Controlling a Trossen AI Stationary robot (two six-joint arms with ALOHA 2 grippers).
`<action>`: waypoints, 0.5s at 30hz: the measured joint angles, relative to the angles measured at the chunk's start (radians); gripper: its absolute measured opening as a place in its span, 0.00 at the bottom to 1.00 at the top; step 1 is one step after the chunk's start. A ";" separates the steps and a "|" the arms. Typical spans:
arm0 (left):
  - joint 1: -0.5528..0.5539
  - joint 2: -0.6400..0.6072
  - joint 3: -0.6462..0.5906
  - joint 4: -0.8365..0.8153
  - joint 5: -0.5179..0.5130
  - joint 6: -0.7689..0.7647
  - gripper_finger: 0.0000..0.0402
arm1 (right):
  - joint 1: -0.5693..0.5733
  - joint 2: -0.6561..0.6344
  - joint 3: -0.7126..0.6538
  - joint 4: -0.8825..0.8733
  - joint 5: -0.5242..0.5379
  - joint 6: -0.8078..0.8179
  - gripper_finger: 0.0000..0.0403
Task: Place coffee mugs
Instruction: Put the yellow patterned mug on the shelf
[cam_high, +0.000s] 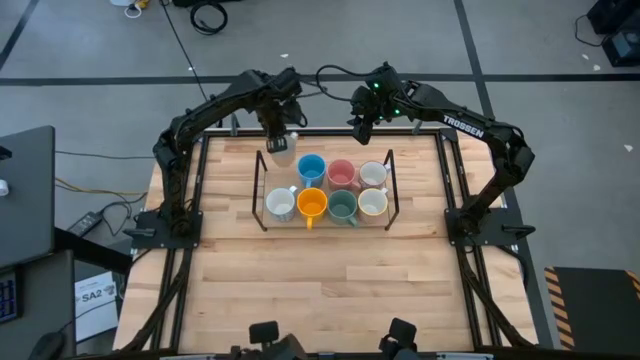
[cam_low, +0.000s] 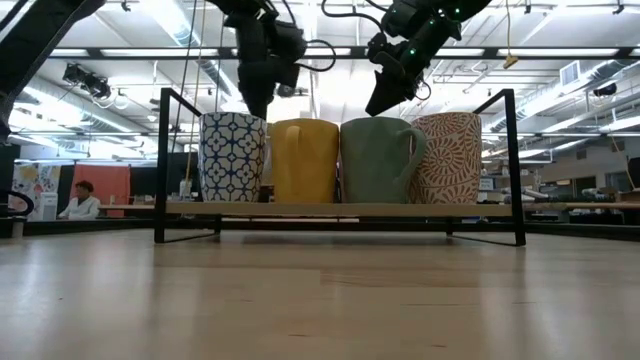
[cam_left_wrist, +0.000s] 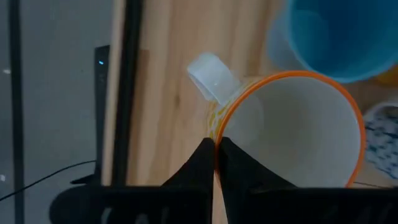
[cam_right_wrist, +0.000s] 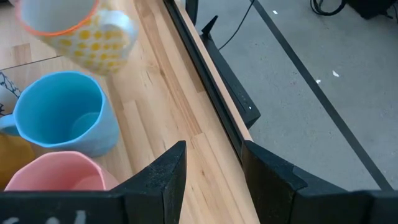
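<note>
A black wire rack (cam_high: 262, 190) on the wooden table holds several coffee mugs. The blue (cam_high: 311, 168), pink (cam_high: 341, 173) and one white mug (cam_high: 373, 174) stand in the far row. A blue-patterned (cam_low: 232, 155), an orange (cam_low: 303, 160), a green (cam_low: 378, 160) and a patterned cream mug (cam_low: 448, 158) stand in the near row. My left gripper (cam_high: 276, 132) is at the rack's far left corner, shut on a white mug with yellow dots and an orange rim (cam_high: 284, 150). My right gripper (cam_high: 360, 125) hangs open above the rack's far side, with nothing between its fingers. My left gripper pinches the dotted mug's orange rim (cam_left_wrist: 216, 138), one finger inside the mug and one outside, a little way round from the handle (cam_left_wrist: 211, 78). The fingers come from above, pointing steeply down. The mug (cam_right_wrist: 74, 31) hangs tilted below them, its mouth up.
The rack's upright posts (cam_low: 160, 165) and top bars (cam_low: 512, 165) stand around the mugs. The far left slot (cam_high: 280, 172) beside the blue mug is free. Bare wood lies toward the near edge (cam_high: 330, 290). Black frame rails (cam_right_wrist: 211, 74) run along the table's far edge.
</note>
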 joint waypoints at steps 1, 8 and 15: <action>-0.010 0.000 0.000 -0.012 0.000 -0.011 0.04 | 0.000 0.000 0.000 0.000 0.000 0.000 0.40; -0.061 0.000 0.000 -0.071 0.001 -0.071 0.03 | 0.000 0.000 0.000 0.000 0.000 0.000 0.40; -0.067 -0.001 -0.011 -0.073 0.026 -0.130 0.03 | 0.000 0.000 0.000 -0.008 0.000 0.000 0.40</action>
